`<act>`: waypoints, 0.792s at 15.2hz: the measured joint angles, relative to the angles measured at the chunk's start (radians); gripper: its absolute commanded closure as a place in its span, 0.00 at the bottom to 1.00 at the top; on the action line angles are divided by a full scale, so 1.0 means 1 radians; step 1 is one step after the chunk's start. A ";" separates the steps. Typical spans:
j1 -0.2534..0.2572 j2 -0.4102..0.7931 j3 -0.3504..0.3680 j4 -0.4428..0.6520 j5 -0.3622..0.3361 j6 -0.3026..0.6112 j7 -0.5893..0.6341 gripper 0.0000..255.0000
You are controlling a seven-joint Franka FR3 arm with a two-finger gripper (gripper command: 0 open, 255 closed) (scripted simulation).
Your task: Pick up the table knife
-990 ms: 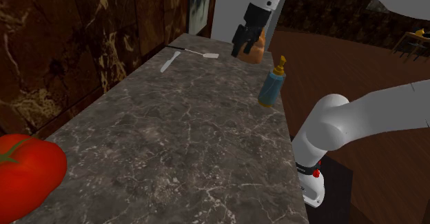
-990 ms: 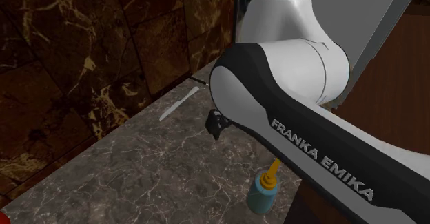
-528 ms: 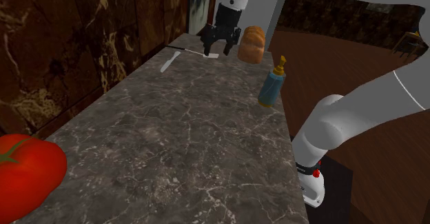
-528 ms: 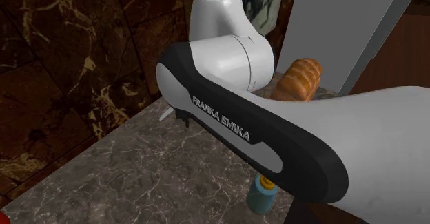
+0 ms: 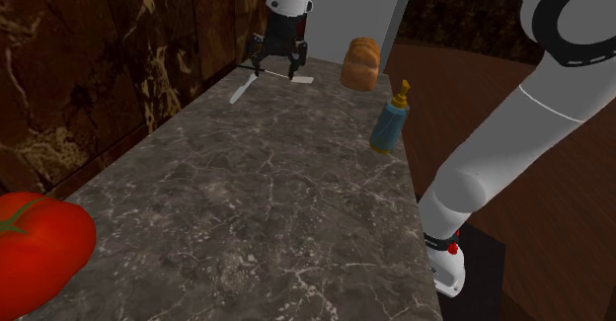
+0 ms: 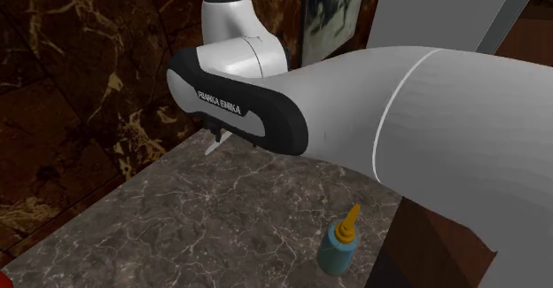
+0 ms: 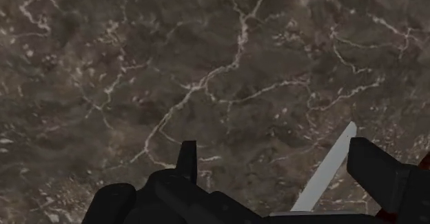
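— So, where is the gripper (image 7: 273, 155), and what are its fingers (image 7: 187, 162) doing?

— Spread wide, holding nothing. It hangs over the dark veined countertop (image 7: 138, 64), pointing down at it. The table knife (image 7: 326, 171) lies flat on the stone just beneath, inside the gap between the fingers but far closer to one of them than to the other (so not centred).

— Touching that finger?

— I can't tell. It looks just beside it, and the gripper seems to sit above the knife, not down at its level.

— How do you expect it to handle?

— My guess is light, stiff, thin and smooth. A pale flat strip on hard stone gives the fingers very little height to bite on. They would have to come almost down to the counter and close across the narrow width, not along the length. If one finger arrives first, the knife may well skate or pivot.

— And where to take hold?

— Near the middle of its length, for balance. From here I can't tell handle from blade. Shifting sideways to centre it in the gap first seems wise.

— Anything in the way?

— A flat white utensil (image 5: 301, 77) lies near the gripper, apart from the knife. The loaf (image 5: 361, 62) and the blue bottle (image 5: 390, 121) stand well away from both
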 measured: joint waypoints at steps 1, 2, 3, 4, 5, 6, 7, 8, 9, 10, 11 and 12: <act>-0.002 0.042 0.010 0.038 -0.015 -0.003 0.052 0.00; -0.004 0.084 0.016 0.076 -0.031 -0.005 0.100 0.00; -0.006 0.129 0.019 0.113 -0.048 -0.004 0.147 0.00; -0.004 0.182 0.023 0.175 -0.068 -0.020 0.196 0.00; -0.003 0.226 0.023 0.218 -0.084 -0.027 0.242 0.00; 0.001 0.273 0.022 0.271 -0.101 -0.041 0.286 0.00; 0.007 0.325 0.019 0.331 -0.118 -0.056 0.330 0.00; 0.011 0.373 0.012 0.386 -0.132 -0.071 0.368 0.00; 0.018 0.417 0.007 0.435 -0.145 -0.083 0.408 0.00; 0.028 0.467 0.000 0.502 -0.158 -0.107 0.449 0.00; 0.036 0.505 -0.006 0.543 -0.167 -0.115 0.478 0.00; 0.035 0.517 -0.010 0.547 -0.170 -0.109 0.489 0.00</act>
